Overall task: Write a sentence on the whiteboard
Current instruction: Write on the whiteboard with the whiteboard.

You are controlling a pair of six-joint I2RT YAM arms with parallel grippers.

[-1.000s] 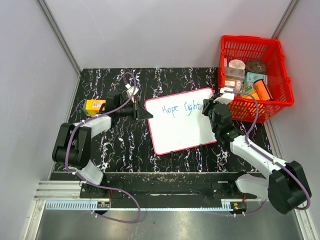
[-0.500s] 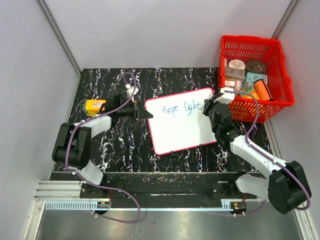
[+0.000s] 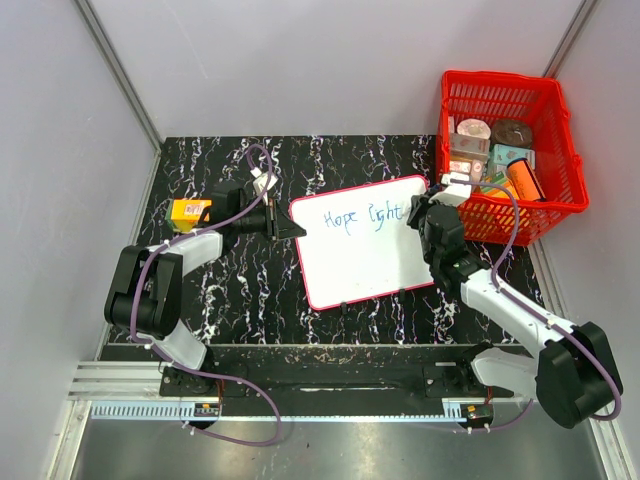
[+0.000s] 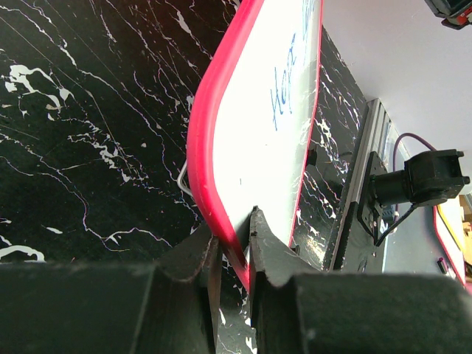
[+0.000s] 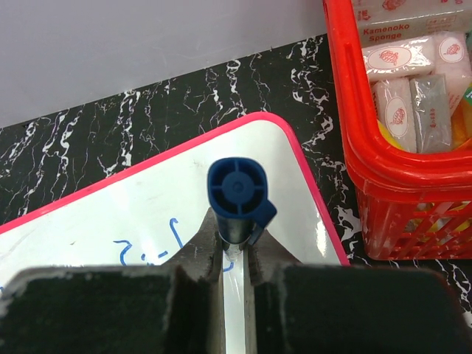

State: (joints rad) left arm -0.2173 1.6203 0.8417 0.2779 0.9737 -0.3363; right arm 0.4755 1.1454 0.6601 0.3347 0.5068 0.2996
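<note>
The whiteboard (image 3: 365, 250), white with a red-pink frame, lies tilted on the black marbled table. Blue writing (image 3: 362, 215) reading roughly "Hope light" runs along its far edge. My left gripper (image 3: 284, 227) is shut on the board's left corner. In the left wrist view its fingers (image 4: 234, 237) pinch the frame of the whiteboard (image 4: 254, 125), and the blue writing (image 4: 289, 81) shows. My right gripper (image 3: 415, 216) is shut on a blue marker (image 5: 237, 193) standing upright over the board's right end. The tip is hidden behind the marker's barrel, above the whiteboard (image 5: 133, 210), just right of the last blue strokes (image 5: 151, 247).
A red basket (image 3: 505, 215) holding packets and tins stands at the table's far right, close to the right wrist, its red basket wall (image 5: 369, 184) beside the board's corner. A yellow-orange box (image 3: 188, 212) sits at the left. Grey walls enclose the table.
The right wrist has shifted very slightly toward the basket. The whiteboard, the writing and the left arm look unchanged.
</note>
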